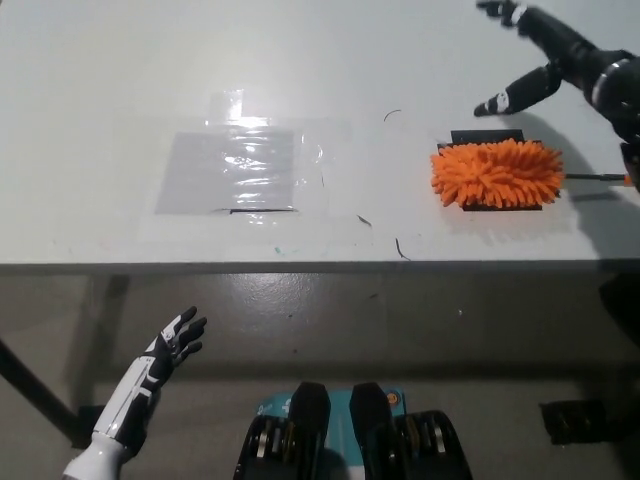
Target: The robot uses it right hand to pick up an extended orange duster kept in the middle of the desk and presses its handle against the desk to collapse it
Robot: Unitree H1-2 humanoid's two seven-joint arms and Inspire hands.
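Observation:
The orange duster (497,172) lies flat on the white desk (100,90) at the right, its fluffy head over a black patch (487,137). Its thin handle (600,178) runs off toward the right picture edge. My black right hand (545,55) hovers open above and behind the duster head, fingers spread, touching nothing. My white left hand (172,345) rests open at the lower left, below the desk's front edge.
A clear plastic sheet (232,170) is taped to the desk left of centre. The desk's front edge (300,266) crosses the picture, with grey floor (330,320) below it. Small dark marks lie near the duster.

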